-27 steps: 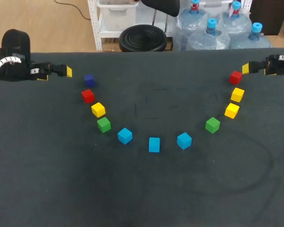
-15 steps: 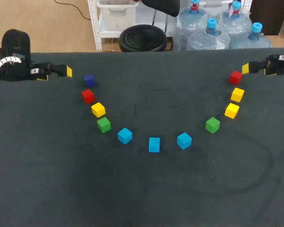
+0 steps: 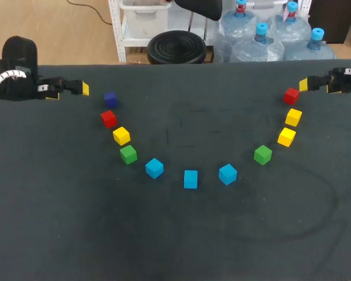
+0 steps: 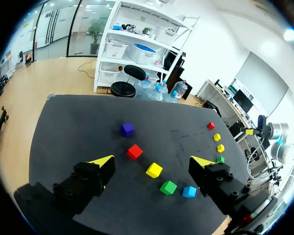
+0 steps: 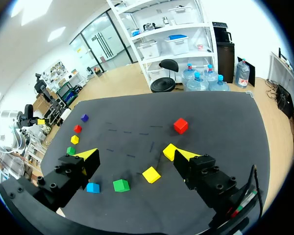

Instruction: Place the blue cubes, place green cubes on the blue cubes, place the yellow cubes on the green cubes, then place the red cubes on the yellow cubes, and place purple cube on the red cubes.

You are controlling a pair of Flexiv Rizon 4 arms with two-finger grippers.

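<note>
On the dark desk [image 3: 175,246], cubes lie apart in a curve: blue cubes [image 3: 191,179] in the middle, then green cubes [image 3: 128,154], yellow cubes [image 3: 121,136], red cubes [image 3: 108,118], and the purple cube [image 3: 110,99] last, near the left gripper [image 4: 152,161]. It and the right gripper [image 5: 134,154] are spread wide, empty.

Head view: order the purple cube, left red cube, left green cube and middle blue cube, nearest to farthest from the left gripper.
1. purple cube, just beside the left gripper, far left
2. left red cube, next along the arc
3. left green cube, further down the left side
4. middle blue cube, at the arc's bottom
</note>
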